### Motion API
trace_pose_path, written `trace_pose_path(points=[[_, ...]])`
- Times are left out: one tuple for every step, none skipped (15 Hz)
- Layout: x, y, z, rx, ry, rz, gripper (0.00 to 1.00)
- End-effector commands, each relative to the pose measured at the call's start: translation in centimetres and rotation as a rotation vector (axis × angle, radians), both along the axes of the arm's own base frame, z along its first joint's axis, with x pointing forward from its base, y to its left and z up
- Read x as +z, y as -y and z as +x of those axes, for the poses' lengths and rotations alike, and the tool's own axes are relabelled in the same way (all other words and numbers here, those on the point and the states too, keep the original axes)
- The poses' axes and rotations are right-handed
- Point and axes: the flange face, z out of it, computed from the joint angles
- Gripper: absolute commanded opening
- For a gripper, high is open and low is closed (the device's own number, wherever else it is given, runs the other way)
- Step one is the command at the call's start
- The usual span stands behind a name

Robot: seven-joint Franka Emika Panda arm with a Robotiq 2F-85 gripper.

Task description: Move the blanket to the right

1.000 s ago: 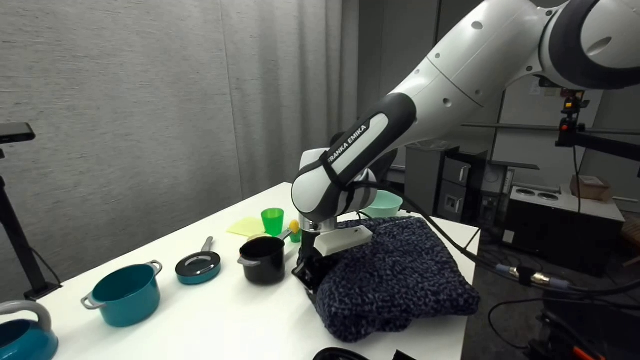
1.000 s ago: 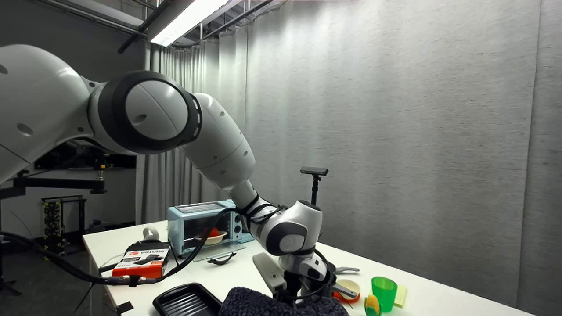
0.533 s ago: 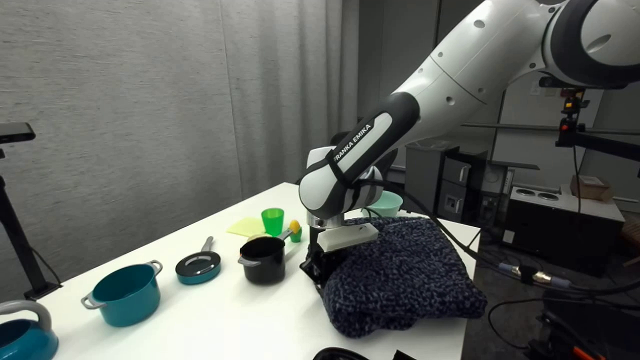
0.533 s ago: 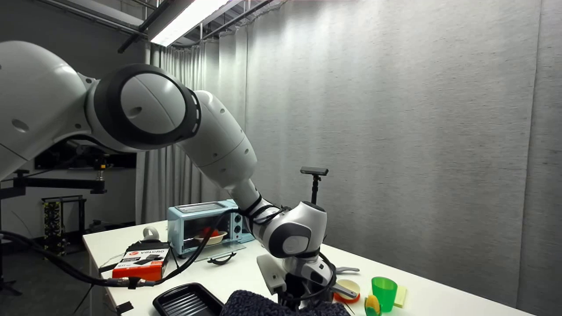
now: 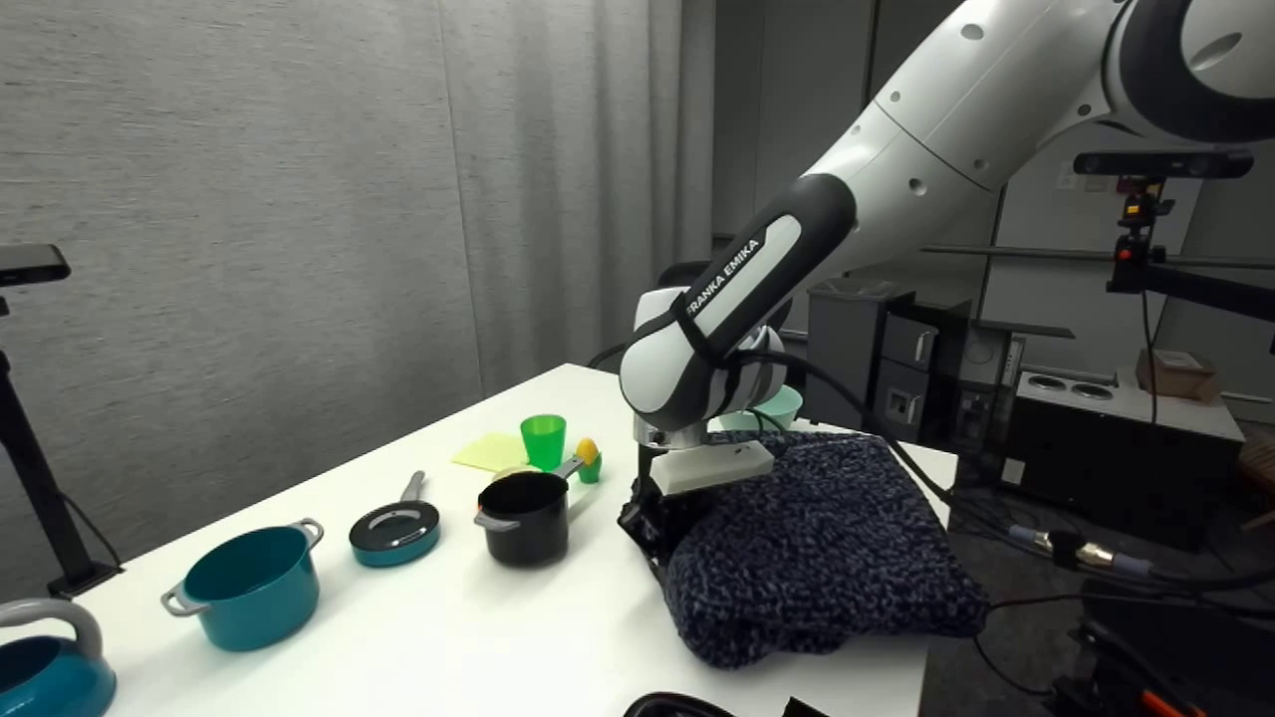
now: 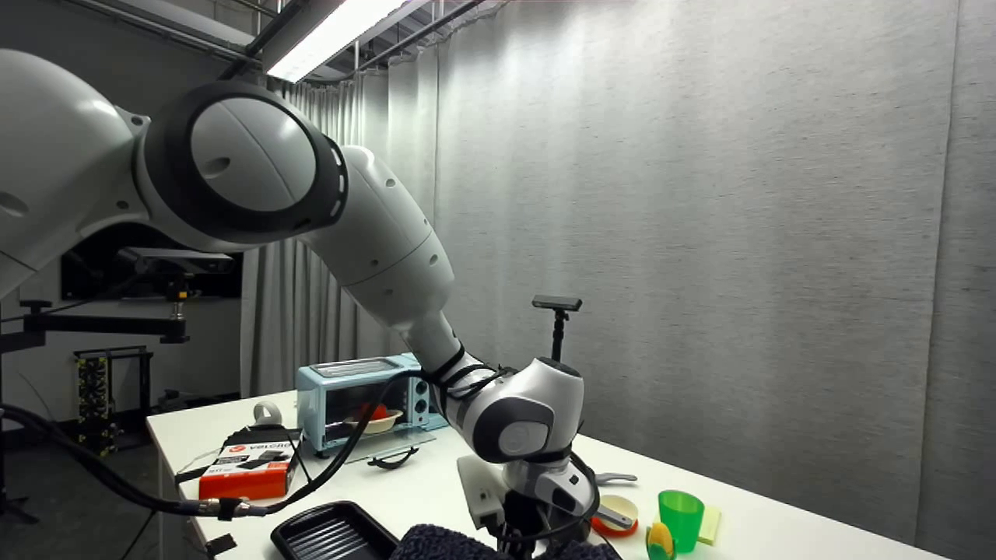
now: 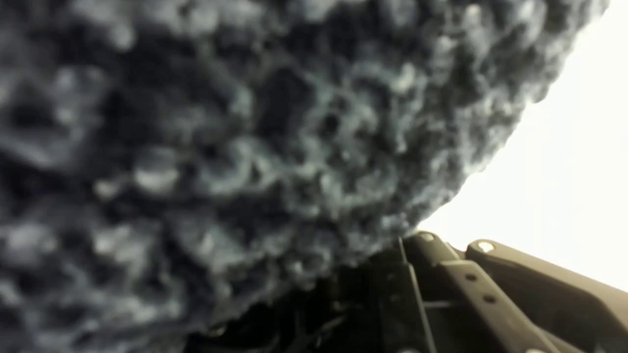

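White table in both exterior views. Blanket, navy-black knit flecked grey, rumpled on the table's right side in an exterior view. Pale blue toaster oven, far and left in an exterior view; inside it a cream bowl with a red thing in it. Gripper points down against the blanket's left side. Fingers drawn together; tips hidden by cloth in the wrist view, so cannot tell whether any knit is pinched.

Ridged tray, black, near, just left of the blanket in an exterior view, cut by the frame. In an exterior view: teal pot upright at left; black pot between it and the gripper, inside too dark to read; mint bowl just beyond the blanket's far side, partly hidden; green cup upright, far of the black pot.

Edges, same side: blanket's near right corner juts past the line of the table's right edge. White tabletop shows between black pot and blanket, broadening toward the near side.
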Motion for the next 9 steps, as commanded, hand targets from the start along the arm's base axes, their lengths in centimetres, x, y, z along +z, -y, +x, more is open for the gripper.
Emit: trace_pose_path(points=[[1.9, 0.0, -0.5, 0.073, 0.049, 0.001, 0.00], [3.2, -0.3, -0.3, 0.108, 0.058, -0.005, 0.00], [4.5, -0.7, -0.2, 0.146, 0.075, -0.006, 0.00], [5.9, -1.1, 0.0, 0.193, 0.078, 0.008, 0.00], [7.0, -1.4, 0.1, 0.238, 0.083, 0.024, 0.00], [8.3, -1.9, 0.2, 0.292, 0.080, 0.040, 0.00], [9.4, -2.2, 0.3, 0.331, 0.078, 0.045, 0.00], [10.8, -2.6, 0.3, 0.375, 0.083, 0.051, 0.00], [12.0, -2.9, 0.4, 0.412, 0.087, 0.053, 0.00]])
